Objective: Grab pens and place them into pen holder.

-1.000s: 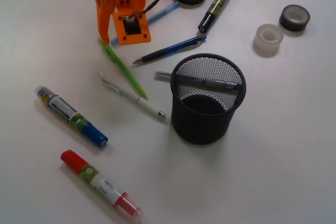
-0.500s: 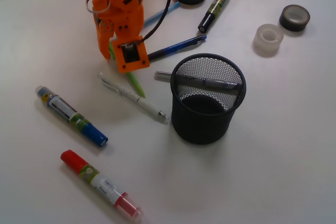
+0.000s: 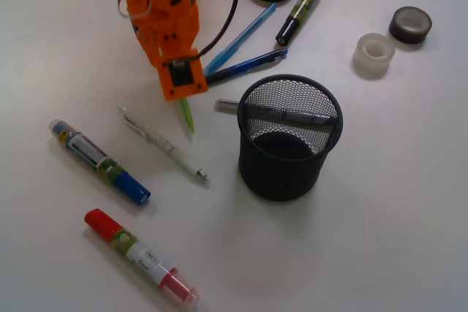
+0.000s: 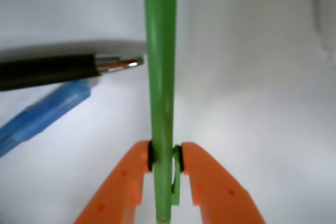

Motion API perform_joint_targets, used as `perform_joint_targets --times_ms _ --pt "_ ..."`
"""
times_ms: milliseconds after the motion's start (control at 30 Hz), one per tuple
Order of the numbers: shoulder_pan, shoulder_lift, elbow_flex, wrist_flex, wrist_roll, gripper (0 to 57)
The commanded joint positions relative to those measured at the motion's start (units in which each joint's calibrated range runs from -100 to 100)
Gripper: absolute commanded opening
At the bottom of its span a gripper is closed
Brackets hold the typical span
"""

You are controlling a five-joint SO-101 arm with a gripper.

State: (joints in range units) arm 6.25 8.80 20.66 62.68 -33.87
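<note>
Gripper (image 4: 166,160) jaws clamped on lime green pen (image 4: 160,61); dark blue pen (image 3: 245,66) and light blue pen (image 3: 241,36) just beside it, white pen (image 3: 163,143) near.

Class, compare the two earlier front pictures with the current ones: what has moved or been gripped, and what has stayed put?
The gripper has shut on the green pen, so only the pen's tip still shows below it. The white pen shifted down-left, and the light blue pen swung out to the right. The dark blue pen, pen holder, markers and other tape rolls stayed put, but the black tape roll by the light blue pen shifted slightly right.
</note>
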Motion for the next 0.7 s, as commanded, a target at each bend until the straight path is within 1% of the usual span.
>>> perform_joint_targets --times_ms 0,133,267,333,467,667 --pt "-0.2 -16.4 -2.0 3.3 0.0 0.4" --pt "-0.4 -31.3 -2.2 0.9 -1.7 0.4" --pt "-4.1 -42.6 -1.5 -6.9 -5.4 0.4" --pt "-7.3 -46.3 -0.1 -13.6 -7.2 0.4" --pt "-13.2 -49.0 8.1 -34.9 -10.0 0.4" --pt "-18.6 -47.0 30.3 -77.0 -12.3 0.4"
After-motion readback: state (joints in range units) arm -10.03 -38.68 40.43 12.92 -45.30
